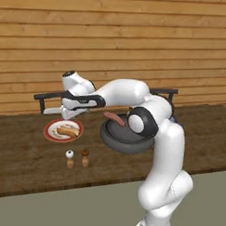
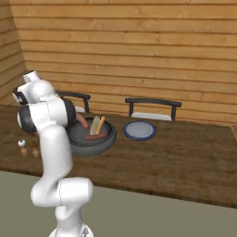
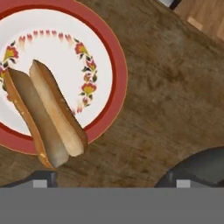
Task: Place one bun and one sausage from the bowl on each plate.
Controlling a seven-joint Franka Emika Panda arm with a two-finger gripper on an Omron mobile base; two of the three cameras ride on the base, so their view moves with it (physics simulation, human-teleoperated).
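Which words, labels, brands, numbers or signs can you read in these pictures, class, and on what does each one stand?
None: no readable text anywhere.
The red-rimmed plate bears only a ring of painted flowers, no letters; a bun lies on it.
The bowl, blue plate and two shakers carry no labels.

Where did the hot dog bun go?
The bun lies on the red-rimmed plate, on the table left of the dark bowl in the left base view, just below the gripper.
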